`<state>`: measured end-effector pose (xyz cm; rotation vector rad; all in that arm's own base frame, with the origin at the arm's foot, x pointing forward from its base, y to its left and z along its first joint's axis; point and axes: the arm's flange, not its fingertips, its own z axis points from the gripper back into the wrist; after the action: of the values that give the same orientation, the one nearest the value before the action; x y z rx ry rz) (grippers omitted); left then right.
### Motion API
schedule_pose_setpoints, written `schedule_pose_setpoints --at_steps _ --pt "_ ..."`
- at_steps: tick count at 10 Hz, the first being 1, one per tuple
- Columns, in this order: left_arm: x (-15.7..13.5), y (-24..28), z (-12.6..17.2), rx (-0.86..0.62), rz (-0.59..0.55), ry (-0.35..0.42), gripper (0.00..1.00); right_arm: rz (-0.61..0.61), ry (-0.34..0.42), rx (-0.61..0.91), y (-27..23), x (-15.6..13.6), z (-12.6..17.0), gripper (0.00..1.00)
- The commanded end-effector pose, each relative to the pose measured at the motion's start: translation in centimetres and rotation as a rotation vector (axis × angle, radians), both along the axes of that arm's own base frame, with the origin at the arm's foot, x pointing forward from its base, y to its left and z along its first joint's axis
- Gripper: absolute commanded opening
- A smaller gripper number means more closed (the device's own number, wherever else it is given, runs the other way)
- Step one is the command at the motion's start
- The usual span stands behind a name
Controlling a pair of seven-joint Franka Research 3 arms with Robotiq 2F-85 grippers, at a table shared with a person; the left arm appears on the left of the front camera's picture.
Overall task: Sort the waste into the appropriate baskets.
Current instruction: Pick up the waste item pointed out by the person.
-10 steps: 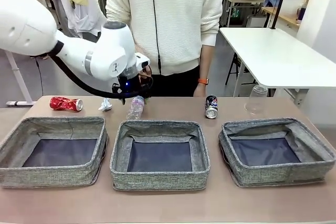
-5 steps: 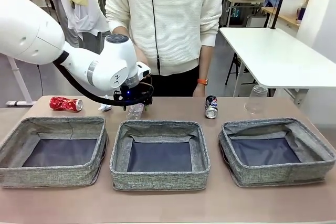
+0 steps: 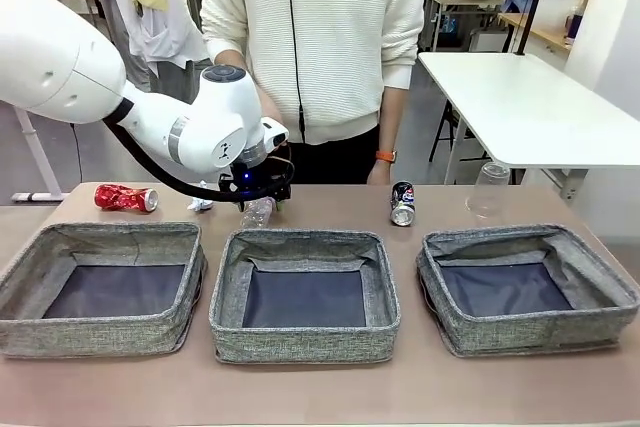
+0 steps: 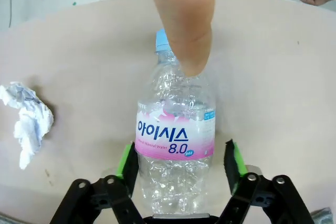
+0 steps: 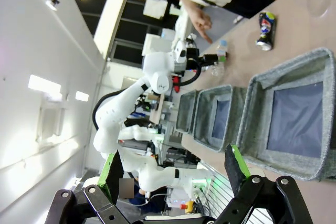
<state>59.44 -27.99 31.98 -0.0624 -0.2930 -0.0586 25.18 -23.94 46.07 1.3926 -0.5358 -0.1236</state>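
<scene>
Left pincer [image 4: 179,159] — a second ago hovering over the tabletop [image 4: 273,77], now lowered and closing about the lower body of the clear plastic bottle [image 4: 176,145], which lies on its side just behind the middle basket [image 3: 228,287]; a person's finger [image 4: 184,19] over its neck; crumpled white paper [image 4: 26,121] near. Right pincer [image 5: 173,169]: spread wide, holding nothing. Judgement — bottle not yet gripped, grip due next, then lift to a basket; crushed red can [image 3: 126,197], dark can [image 3: 402,203] and clear cup [image 3: 489,189] unsorted.
</scene>
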Motion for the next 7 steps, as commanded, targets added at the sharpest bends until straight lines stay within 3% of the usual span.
schedule_pose_setpoints --at_steps 1,2,3,7 --pt "0.45 -0.16 -0.24 -0.006 -0.006 -0.006 0.0 -0.001 -0.034 0.005 -0.11 0.22 0.27 1.0" --pt "0.48 -0.12 -0.25 -0.01 -0.007 -0.006 0.36 -0.001 -0.034 0.005 -0.11 0.22 0.27 1.0" --pt "0.5 -0.09 -0.27 -0.011 -0.003 -0.007 0.0 -0.001 -0.034 0.005 -0.11 0.22 0.27 1.0" --pt "0.41 -0.02 -0.33 0.003 0.005 0.02 0.0 -0.001 -0.034 0.005 -0.11 0.22 0.27 1.0"
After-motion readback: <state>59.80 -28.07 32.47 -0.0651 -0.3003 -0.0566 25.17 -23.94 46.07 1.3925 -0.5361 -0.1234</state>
